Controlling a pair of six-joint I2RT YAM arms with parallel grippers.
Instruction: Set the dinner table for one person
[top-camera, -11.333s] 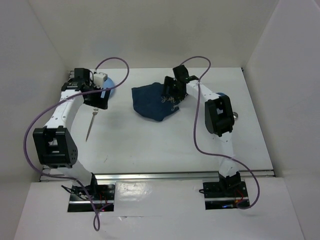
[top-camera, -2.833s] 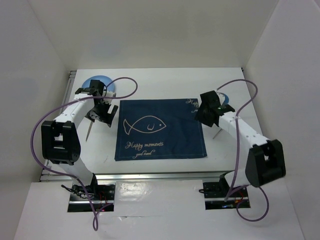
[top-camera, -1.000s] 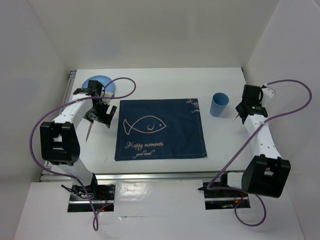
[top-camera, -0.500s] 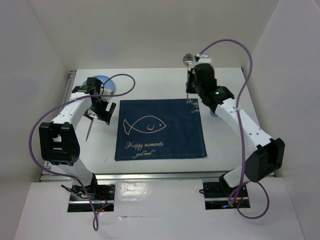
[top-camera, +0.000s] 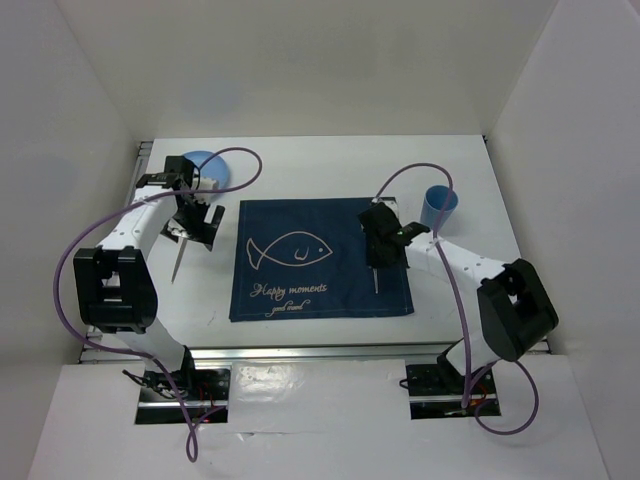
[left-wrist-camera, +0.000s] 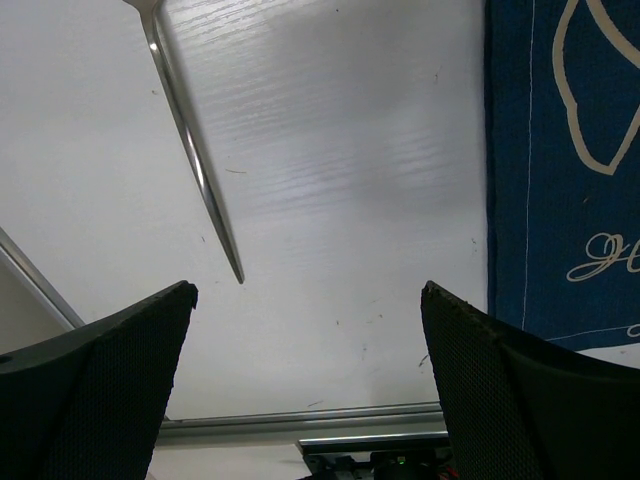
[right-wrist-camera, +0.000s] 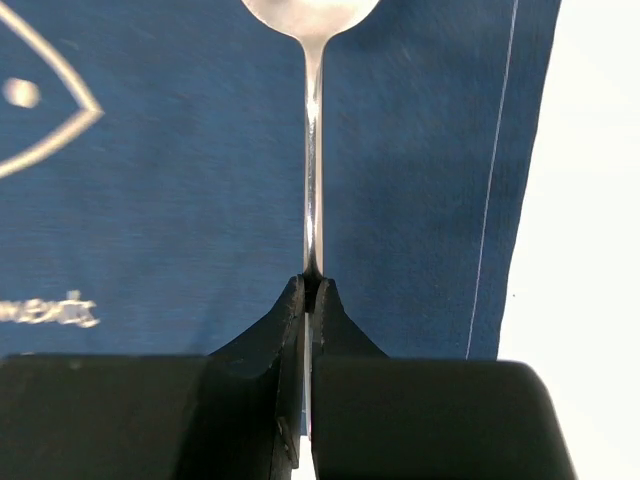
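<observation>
The wrist and top views show right hand (right-wrist-camera: 311, 287) pinching spoon (right-wrist-camera: 312, 170).

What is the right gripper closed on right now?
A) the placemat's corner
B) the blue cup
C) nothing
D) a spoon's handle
D: in the right wrist view the right gripper pinches the spoon by its thin handle, with the bowl pointing away over the navy placemat.

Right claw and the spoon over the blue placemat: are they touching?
Touching. The right wrist view shows the right claw shut on the spoon, its thin handle pinched between the jaws with no gap.
</observation>
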